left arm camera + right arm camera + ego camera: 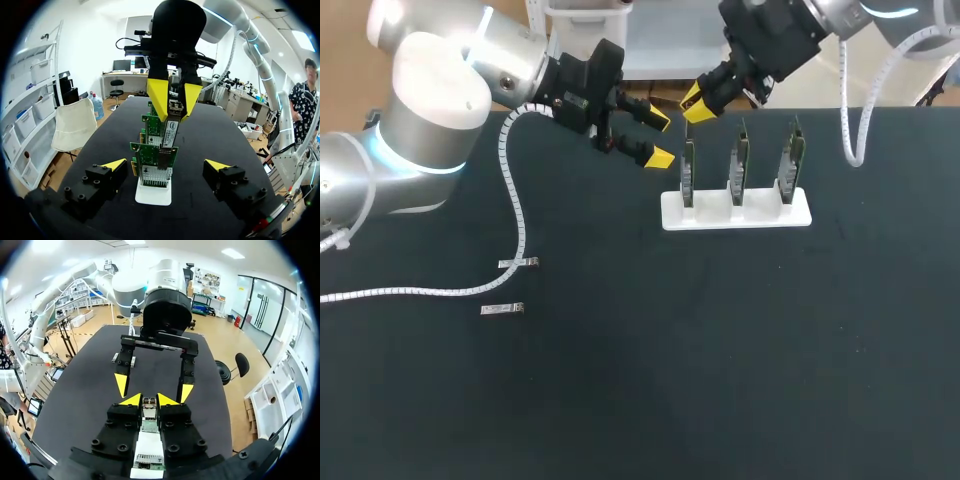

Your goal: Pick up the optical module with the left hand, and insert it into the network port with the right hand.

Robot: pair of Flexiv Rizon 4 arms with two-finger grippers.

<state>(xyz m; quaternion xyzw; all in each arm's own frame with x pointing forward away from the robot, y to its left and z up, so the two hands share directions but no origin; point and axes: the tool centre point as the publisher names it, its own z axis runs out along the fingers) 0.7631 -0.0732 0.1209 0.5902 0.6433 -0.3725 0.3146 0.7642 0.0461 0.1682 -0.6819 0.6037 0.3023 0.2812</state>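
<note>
The optical module is up off the table, clamped between the yellow tips of the right gripper. It hangs over the white stand, which sits toward the table's far edge, a little right of the middle. From where I stand it is a slim metal stick with a pale label on its face. Its long axis is close to upright, leaning slightly, with the lower end pointing down at the port, a small metal cage on the top edge of the network card at the stand's left end. Module and port look nearly lined up, the tip right at the cage mouth, though I cannot tell whether it has gone in at all. So the next move looks like a straight push down along that axis, and the right arm is the one placed for it. The left gripper hangs just beside that card, on the side away from the other two cards, with its fingers spread wide and nothing between them. Well apart, toward the table's left edge, two small silver pieces lie flat; they may be further modules.
</note>
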